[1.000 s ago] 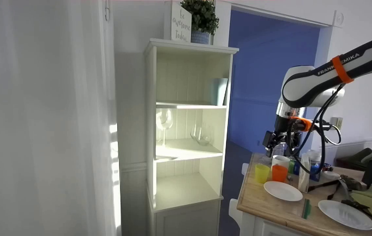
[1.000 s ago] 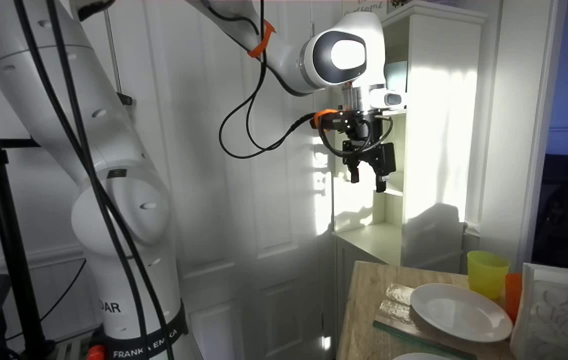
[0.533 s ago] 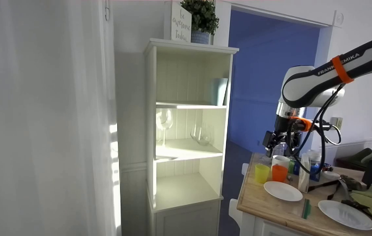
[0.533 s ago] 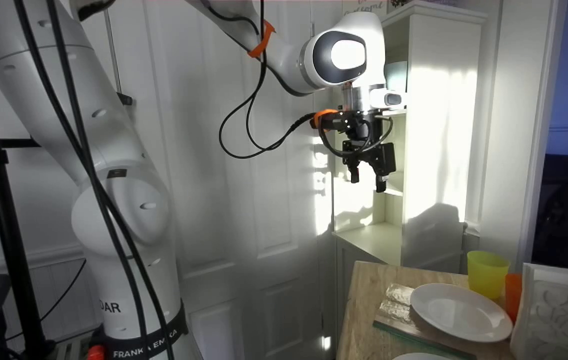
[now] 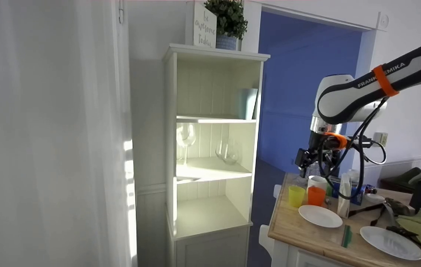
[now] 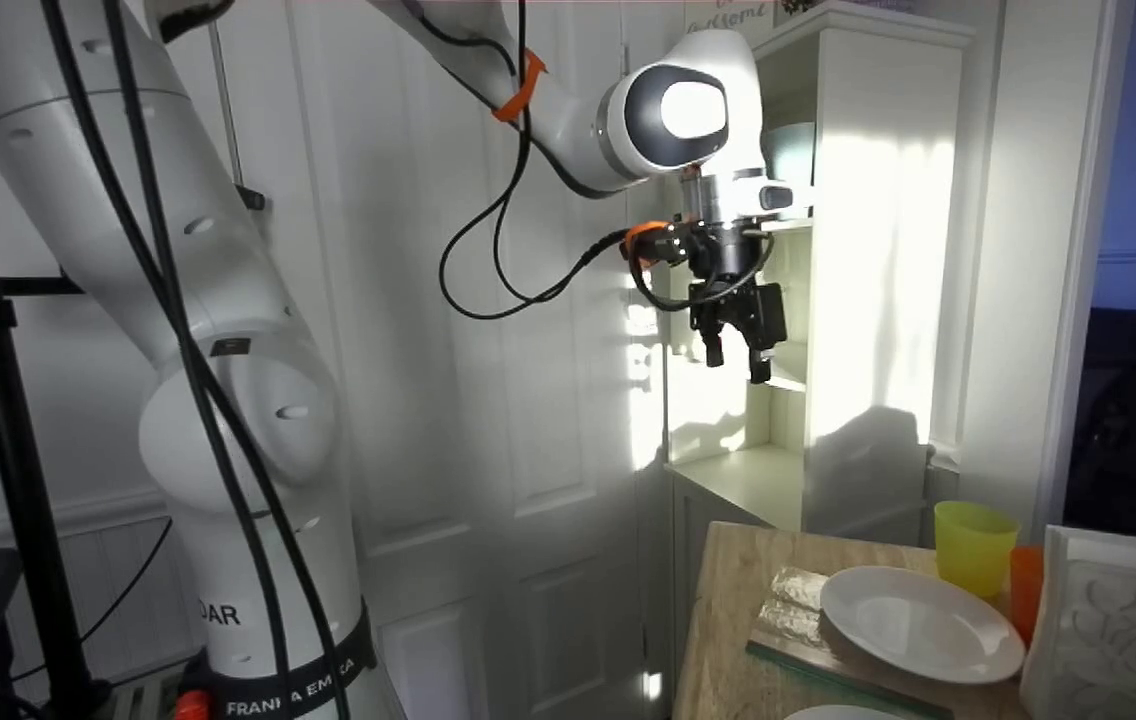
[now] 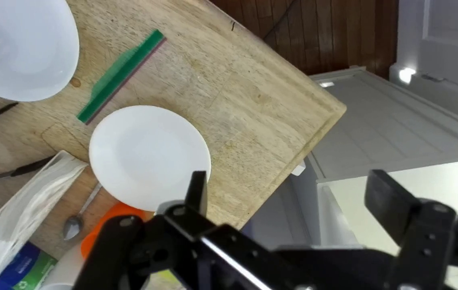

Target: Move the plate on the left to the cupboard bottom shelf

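Observation:
The plate, small, white and round, lies flat on the wooden table in both exterior views (image 5: 320, 216) (image 6: 921, 625). It is also left of centre in the wrist view (image 7: 148, 157). My gripper is open and empty, high above the table's far part (image 5: 316, 172) (image 6: 738, 365). In the wrist view (image 7: 287, 181) its left finger overlaps the plate's edge in the picture, but it is well above it. The cupboard bottom shelf (image 5: 210, 217) is a bare pale board low in the white shelf unit; it also shows partly behind the table (image 6: 753, 485).
A larger white plate (image 5: 391, 243) lies nearby, past a green-edged zip bag (image 5: 346, 236). Yellow (image 5: 296, 196) and orange (image 5: 316, 195) cups and a white upright packet (image 5: 344, 196) stand close to the plate. Glasses (image 5: 186, 141) stand on the middle shelf. The table edge (image 7: 293, 161) faces the unit.
The arm and gripper have shifted and turned very slightly, a little leftward in both exterior views. The plates and the shelf unit have not moved.

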You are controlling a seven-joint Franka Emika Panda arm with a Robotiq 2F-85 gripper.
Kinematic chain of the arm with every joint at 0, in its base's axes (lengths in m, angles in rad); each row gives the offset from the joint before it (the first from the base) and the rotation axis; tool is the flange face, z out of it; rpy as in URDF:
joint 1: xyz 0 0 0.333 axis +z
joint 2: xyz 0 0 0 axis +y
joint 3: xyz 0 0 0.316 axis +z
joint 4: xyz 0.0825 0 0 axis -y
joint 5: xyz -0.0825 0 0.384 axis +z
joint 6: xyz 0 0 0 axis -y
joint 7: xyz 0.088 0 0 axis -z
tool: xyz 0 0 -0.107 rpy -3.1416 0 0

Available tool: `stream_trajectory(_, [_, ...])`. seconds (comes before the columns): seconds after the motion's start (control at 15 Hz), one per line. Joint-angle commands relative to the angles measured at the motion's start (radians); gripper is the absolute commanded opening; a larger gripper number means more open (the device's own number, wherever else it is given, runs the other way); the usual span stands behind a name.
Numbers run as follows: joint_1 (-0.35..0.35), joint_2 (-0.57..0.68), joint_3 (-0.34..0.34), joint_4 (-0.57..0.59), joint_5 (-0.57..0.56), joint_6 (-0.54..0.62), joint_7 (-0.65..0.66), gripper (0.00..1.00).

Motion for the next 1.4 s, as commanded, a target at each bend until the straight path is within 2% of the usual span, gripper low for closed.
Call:
stream_trajectory(0.0, [-0.103,0.099,0.174,0.047,-0.124,0.035,0.273,1.00])
stream_trajectory(0.2, [-0.174,0.179,0.290,0.088,-0.270,0.018,0.508,1.00])
stream_trajectory(0.4, [-0.185,0.280,0.324,0.147,-0.456,-0.035,0.743,1.00])
stream_trajectory(0.47, [-0.098,0.317,0.239,0.172,-0.522,-0.074,0.809,1.00])
stream_trajectory(0.73, [0.006,0.466,0.145,0.282,-0.667,-0.248,0.999,1.00])
stream_trajectory(0.87, [0.056,0.544,0.102,0.349,-0.684,-0.358,1.039,1.00])
stream_trajectory(1.0, [0.095,0.623,0.069,0.423,-0.679,-0.459,1.026,1.00])
stream_trajectory(1.13, [0.114,0.689,0.038,0.484,-0.665,-0.474,1.019,1.00])
stream_trajectory(1.2, [0.116,0.610,0.038,0.395,-0.649,-0.430,1.002,1.00])
stream_trajectory(1.33, [0.126,0.665,0.021,0.444,-0.648,-0.438,1.001,1.00])
